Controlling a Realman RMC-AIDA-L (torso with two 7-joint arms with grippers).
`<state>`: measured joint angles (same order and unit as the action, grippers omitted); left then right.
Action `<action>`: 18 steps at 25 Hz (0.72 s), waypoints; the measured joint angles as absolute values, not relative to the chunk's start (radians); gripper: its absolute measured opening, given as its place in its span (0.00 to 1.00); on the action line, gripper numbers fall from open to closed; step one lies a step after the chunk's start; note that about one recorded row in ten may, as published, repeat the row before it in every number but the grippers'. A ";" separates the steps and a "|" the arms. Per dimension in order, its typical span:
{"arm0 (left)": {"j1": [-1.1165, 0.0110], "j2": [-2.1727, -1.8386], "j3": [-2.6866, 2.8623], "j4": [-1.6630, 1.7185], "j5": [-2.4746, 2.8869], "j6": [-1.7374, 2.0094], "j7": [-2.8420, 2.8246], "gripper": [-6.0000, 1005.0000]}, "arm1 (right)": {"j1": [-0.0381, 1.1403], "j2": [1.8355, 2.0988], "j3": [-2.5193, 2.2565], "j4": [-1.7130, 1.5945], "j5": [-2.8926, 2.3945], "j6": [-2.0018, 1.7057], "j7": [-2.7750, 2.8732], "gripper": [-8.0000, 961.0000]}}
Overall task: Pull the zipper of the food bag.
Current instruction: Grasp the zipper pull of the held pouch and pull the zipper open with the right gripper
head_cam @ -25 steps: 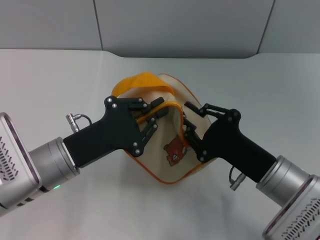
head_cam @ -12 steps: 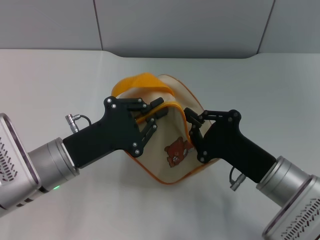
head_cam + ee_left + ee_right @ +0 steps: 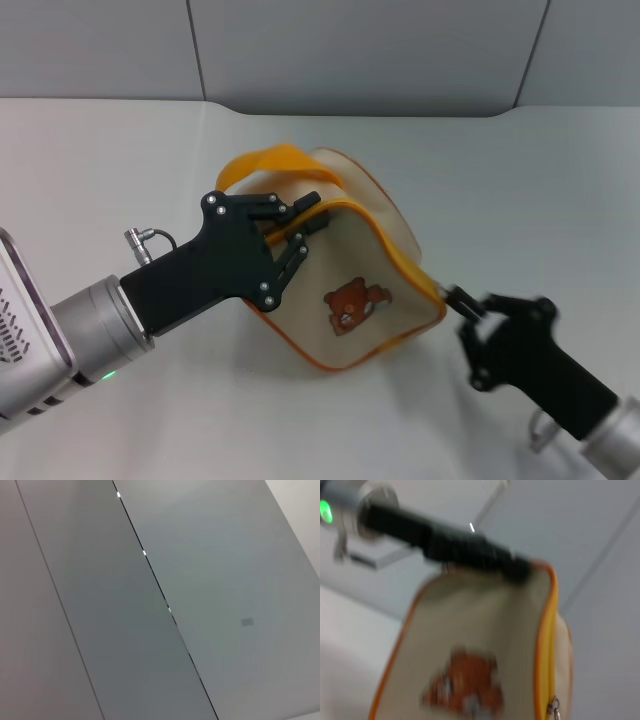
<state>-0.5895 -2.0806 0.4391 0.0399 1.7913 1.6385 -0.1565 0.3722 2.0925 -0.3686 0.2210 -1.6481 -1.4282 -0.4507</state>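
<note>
The beige food bag (image 3: 350, 255) with a brown bear picture (image 3: 352, 303) stands tilted on the white table. Its orange loop handle (image 3: 268, 160) arches at the back left. My left gripper (image 3: 300, 222) is shut on the bag's upper left edge, below the handle. The yellow-orange zipper (image 3: 392, 250) runs down the top edge to the right corner. My right gripper (image 3: 458, 300) is at that corner, fingers pinched together on the zipper's end. The right wrist view shows the bag (image 3: 470, 630), the zipper (image 3: 545, 645), a silvery pull tab (image 3: 553, 706) and the left gripper (image 3: 465, 547) behind it.
The white table (image 3: 520, 180) stretches all round the bag. Grey wall panels (image 3: 350, 50) stand behind it. The left wrist view shows only grey panels (image 3: 200, 605).
My right gripper has moved down and to the right along the zipper, from the bag's middle to its right corner. The bag's right corner is drawn out after it. The left gripper kept its hold.
</note>
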 joint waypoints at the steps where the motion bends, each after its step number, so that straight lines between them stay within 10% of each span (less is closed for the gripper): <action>1: -0.588 -2.080 0.439 0.040 1.790 1.639 -0.157 0.10 | 0.335 2.092 -0.352 0.206 -1.648 -1.407 -0.448 0.01; 18: -0.586 -2.081 0.387 -0.124 1.783 1.513 -0.169 0.10 | 0.294 2.084 -0.268 0.180 -1.651 -1.546 -0.227 0.09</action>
